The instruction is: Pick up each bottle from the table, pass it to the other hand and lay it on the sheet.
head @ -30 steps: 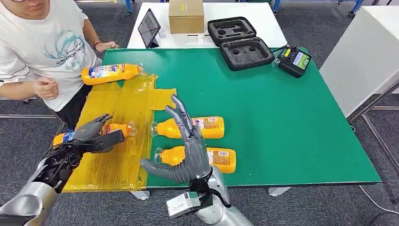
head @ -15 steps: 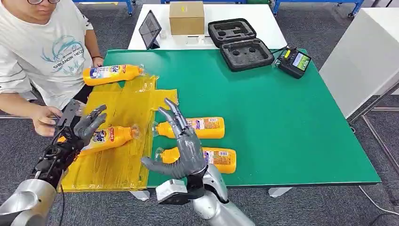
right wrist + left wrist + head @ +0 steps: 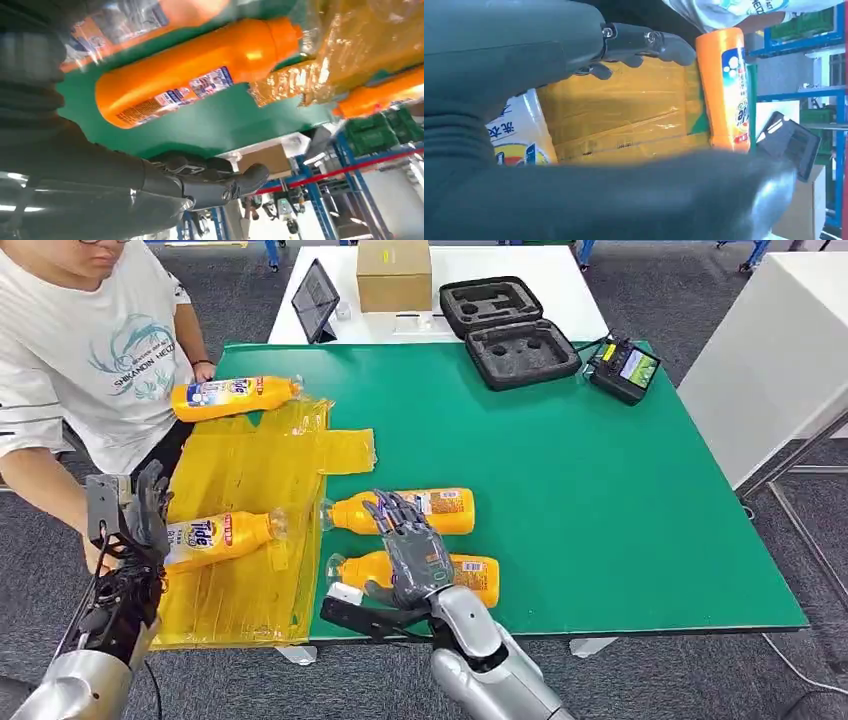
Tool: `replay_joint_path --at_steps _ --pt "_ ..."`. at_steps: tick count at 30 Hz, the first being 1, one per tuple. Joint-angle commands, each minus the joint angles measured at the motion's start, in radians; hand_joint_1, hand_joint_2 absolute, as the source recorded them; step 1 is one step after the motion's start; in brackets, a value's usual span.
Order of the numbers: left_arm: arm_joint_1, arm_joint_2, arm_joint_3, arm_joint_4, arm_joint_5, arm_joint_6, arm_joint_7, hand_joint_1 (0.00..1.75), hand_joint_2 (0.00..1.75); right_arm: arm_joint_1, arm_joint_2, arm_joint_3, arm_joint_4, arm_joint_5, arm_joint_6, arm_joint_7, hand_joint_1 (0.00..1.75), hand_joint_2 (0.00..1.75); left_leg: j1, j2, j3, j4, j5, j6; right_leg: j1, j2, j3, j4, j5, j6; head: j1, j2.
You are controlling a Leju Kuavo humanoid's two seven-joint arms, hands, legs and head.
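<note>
Two orange bottles lie on the green table (image 3: 620, 500): a farther bottle (image 3: 440, 510) and a near bottle (image 3: 475, 578). My right hand (image 3: 410, 552) hovers palm down over the near bottle's middle, fingers spread and holding nothing. In the right wrist view the farther bottle (image 3: 200, 75) lies beyond my outstretched thumb (image 3: 225, 185). A third bottle (image 3: 215, 536) lies on the yellow sheet (image 3: 260, 465). My left hand (image 3: 143, 510) stands upright just off that bottle's base, fingers apart. A fourth bottle (image 3: 235, 397) lies at the sheet's far edge; the left wrist view shows it (image 3: 726, 90) too.
A person in a white shirt (image 3: 90, 350) stands at the table's left, one hand (image 3: 95, 552) close behind my left hand. A black foam case (image 3: 510, 330), a handheld device (image 3: 625, 368), a tablet (image 3: 315, 300) and a cardboard box (image 3: 393, 275) sit at the back.
My left hand drew back from the bottle on the sheet to the left, turning upright. My right hand turned palm down and sank over the near bottle.
</note>
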Motion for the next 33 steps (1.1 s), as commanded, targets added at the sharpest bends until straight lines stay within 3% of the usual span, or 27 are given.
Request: replay_joint_path --at_steps 1,8,20,30,31,32,33 --pt "0.100 -0.031 -0.016 -0.159 -0.031 0.202 -0.106 0.00 1.75 -0.033 -0.052 -0.051 0.094 0.006 0.172 0.099 0.00 1.75 0.000 0.000 0.002 -0.001 -0.001 -0.001 0.000 0.001 0.002 -0.002 0.000 0.000 0.000 0.000" --pt "0.120 -0.042 -0.080 -0.237 -0.064 0.265 -0.128 0.00 1.75 -0.045 -0.071 -0.055 0.112 -0.082 0.202 0.065 0.00 1.75 0.001 -0.004 -0.003 0.001 -0.001 -0.001 0.001 -0.003 -0.003 -0.001 -0.002 0.000 0.000 0.000" --pt "0.179 -0.046 -0.080 -0.339 -0.086 0.350 -0.192 0.00 1.75 -0.049 -0.090 -0.018 0.139 -0.129 0.248 0.079 0.00 1.75 0.001 -0.002 -0.005 0.001 -0.002 -0.001 0.001 -0.001 -0.005 -0.001 -0.002 0.000 0.000 0.000" --pt "0.254 -0.064 -0.125 -0.571 -0.170 0.550 -0.218 0.00 1.75 -0.101 -0.107 0.022 0.254 -0.181 0.327 0.088 0.00 1.75 0.001 -0.002 -0.006 0.001 -0.001 0.000 0.001 -0.001 -0.005 -0.001 -0.001 0.000 0.000 0.000" --pt "0.259 -0.066 -0.124 -0.576 -0.163 0.546 -0.218 0.00 1.75 -0.104 -0.108 0.021 0.266 -0.183 0.330 0.090 0.17 1.75 0.001 -0.002 -0.007 0.000 -0.001 0.000 0.001 -0.001 -0.006 -0.001 -0.001 0.000 0.000 0.000" --pt "0.261 -0.067 -0.125 -0.576 -0.164 0.545 -0.218 0.00 1.75 -0.103 -0.110 0.021 0.268 -0.183 0.330 0.089 1.40 1.75 0.001 -0.003 -0.005 0.000 -0.002 0.000 0.001 -0.001 -0.004 -0.002 -0.002 0.000 0.000 0.000" --pt "0.260 -0.068 -0.123 -0.571 -0.160 0.542 -0.218 0.00 1.75 -0.106 -0.108 0.021 0.274 -0.184 0.333 0.090 1.68 1.75 0.000 -0.002 -0.005 0.000 -0.001 0.000 0.000 -0.001 -0.004 -0.002 -0.001 0.000 0.000 0.000"
